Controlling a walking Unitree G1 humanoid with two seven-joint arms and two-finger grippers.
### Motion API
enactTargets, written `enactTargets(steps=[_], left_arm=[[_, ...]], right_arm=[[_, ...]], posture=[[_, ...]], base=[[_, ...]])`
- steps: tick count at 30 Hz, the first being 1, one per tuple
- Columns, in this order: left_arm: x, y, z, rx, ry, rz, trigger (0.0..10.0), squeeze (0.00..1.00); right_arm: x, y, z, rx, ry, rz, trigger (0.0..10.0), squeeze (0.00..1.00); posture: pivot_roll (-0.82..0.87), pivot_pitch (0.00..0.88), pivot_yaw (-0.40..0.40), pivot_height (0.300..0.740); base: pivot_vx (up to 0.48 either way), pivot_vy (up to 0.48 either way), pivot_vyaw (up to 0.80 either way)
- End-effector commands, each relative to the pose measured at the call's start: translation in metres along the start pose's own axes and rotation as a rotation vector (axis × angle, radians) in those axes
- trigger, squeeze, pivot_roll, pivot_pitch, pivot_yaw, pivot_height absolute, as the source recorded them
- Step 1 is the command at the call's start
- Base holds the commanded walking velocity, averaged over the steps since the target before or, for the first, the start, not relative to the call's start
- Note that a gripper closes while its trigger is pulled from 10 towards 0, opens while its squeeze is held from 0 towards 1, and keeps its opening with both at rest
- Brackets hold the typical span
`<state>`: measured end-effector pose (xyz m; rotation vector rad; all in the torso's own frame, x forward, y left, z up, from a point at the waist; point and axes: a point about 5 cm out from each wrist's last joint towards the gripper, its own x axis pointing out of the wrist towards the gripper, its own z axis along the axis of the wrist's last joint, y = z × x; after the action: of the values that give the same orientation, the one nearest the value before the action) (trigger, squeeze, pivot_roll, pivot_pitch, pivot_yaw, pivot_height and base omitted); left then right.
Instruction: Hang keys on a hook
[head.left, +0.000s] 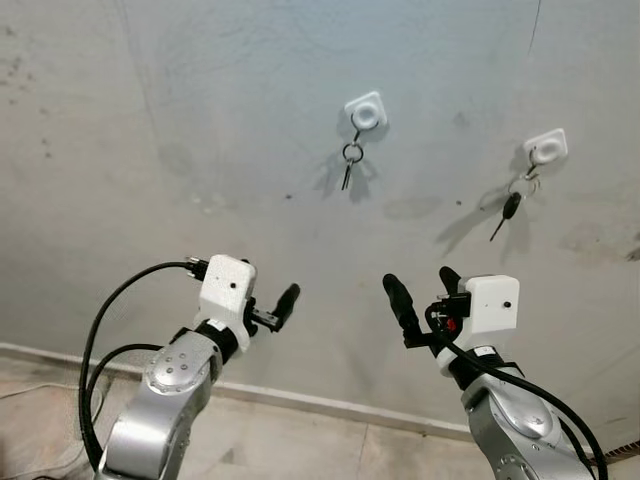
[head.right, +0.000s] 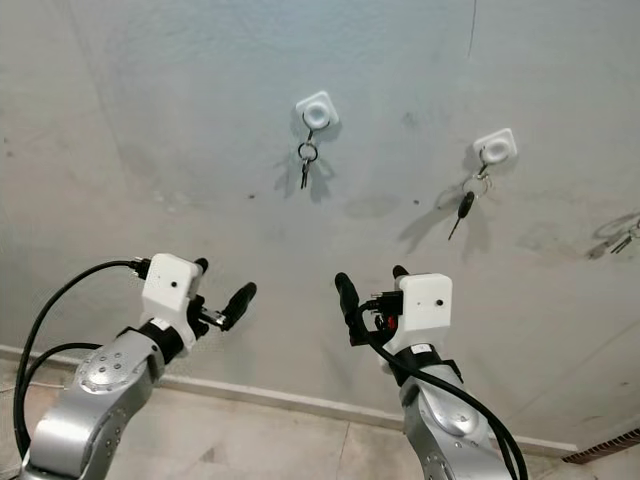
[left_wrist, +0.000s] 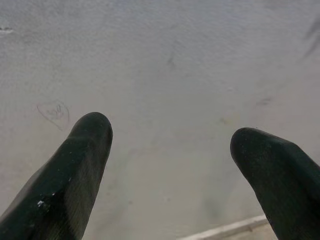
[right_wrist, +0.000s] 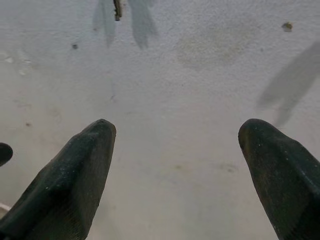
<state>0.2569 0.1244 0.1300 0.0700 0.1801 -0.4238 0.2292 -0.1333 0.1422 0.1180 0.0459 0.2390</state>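
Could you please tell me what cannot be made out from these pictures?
- Left key: too small in the eye views to read its shape.
- Right wrist view: a key tip cut off by the frame edge.
- Right eye view: a faint object at the wall's edge, too small to identify.

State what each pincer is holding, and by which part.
Nothing is held. The left pincer and the right pincer are both open and empty, raised before the wall. Both sets of keys hang on their hooks.

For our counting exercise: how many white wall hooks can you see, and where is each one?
2. One white hook is above the gap between the arms, holding a key ring; the other hook is farther right, slightly lower, with a black-headed key.
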Motion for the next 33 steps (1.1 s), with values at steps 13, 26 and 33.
enactTargets(steps=[13, 26, 33], left_arm=[[0.004, -0.003, 0.001, 0.004, 0.0, -0.02, 10.0, 0.0], [0.014, -0.005, 0.005, 0.024, -0.002, -0.08, 10.0, 0.0], [0.018, -0.012, 0.003, 0.019, -0.005, -0.106, 10.0, 0.0]], right_arm=[[0.002, -0.005, 0.002, -0.007, -0.017, -0.029, 10.0, 0.0], [-0.003, -0.011, -0.003, 0.032, -0.037, -0.135, 10.0, 0.0], [-0.004, -0.015, -0.004, 0.027, -0.041, -0.16, 10.0, 0.0]], posture=[[0.18, 0.0, -0.042, 0.74], [0.16, 0.0, 0.017, 0.74], [0.14, 0.0, 0.01, 0.74]], base=[[-0.338, 0.0, 0.0], [-0.331, 0.0, 0.0], [-0.324, 0.0, 0.0]])
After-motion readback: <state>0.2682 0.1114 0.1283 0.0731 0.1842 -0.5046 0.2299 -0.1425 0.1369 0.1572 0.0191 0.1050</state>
